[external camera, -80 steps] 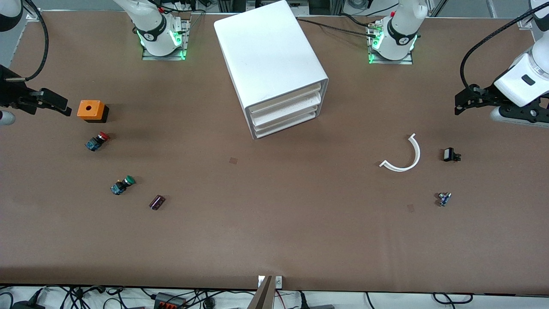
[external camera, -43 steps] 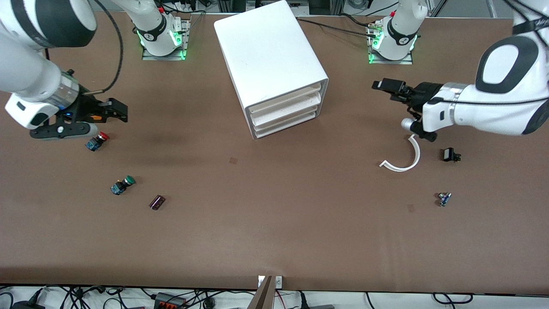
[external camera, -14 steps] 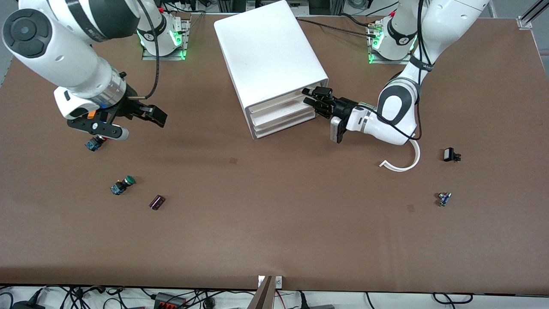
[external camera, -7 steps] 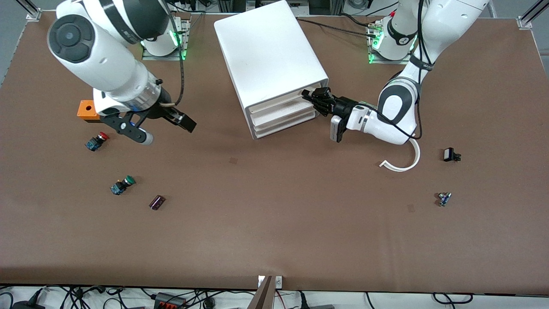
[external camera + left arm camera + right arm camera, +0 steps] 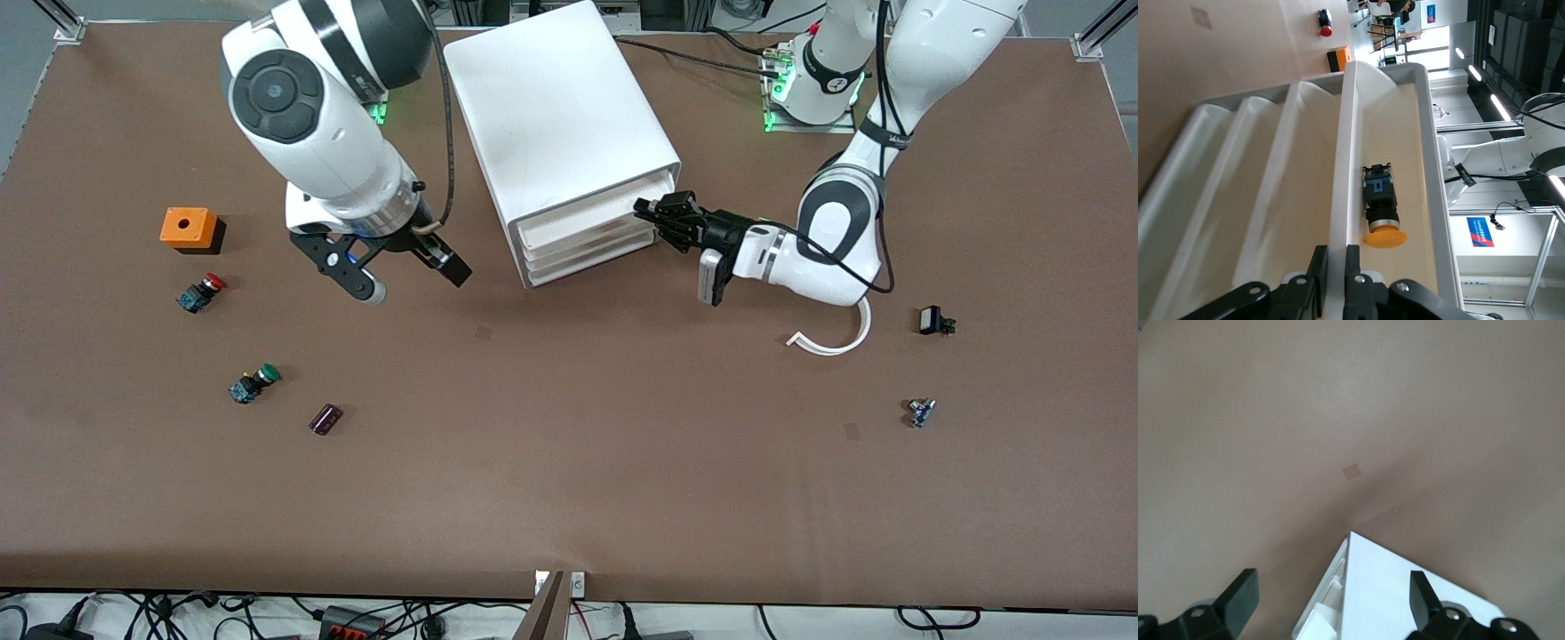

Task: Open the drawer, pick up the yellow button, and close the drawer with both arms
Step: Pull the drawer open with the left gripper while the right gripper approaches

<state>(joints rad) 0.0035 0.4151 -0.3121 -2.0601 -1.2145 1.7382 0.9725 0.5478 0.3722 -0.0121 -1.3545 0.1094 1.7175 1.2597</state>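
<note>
One of the three steps is only just under way: in the front view, the uppermost shallow white tray drawer (image 5: 591, 220) of the large white rounded-edge box cabinet (image 5: 558, 124), in the upper middle of the frame, stands out a little past the two lower drawers, so the opening has begun, while taking the button and closing are judged still to do. At the drawer's corner toward the left arm's end of the table, the left gripper (image 5: 656, 213) sits low with its forearm lying nearly level above the table. Over bare brown table (image 5: 569, 462) beside the cabinet, left of centre in the frame, the right gripper (image 5: 404, 276) hangs from a steeply bent arm, pointing downward. From the left wrist view, the black fingers (image 5: 1353, 263) at the bottom edge are clenched on the drawer's thin white front lip, and the small pushbutton with a round orange-yellow cap on a dark blue-black body (image 5: 1380, 212) lies on its side inside the drawer, right of centre. From the right wrist view, the two black fingertips (image 5: 1241, 593) in the lower corners stand wide apart and released, holding nothing, with the cabinet's corner between them.
</note>
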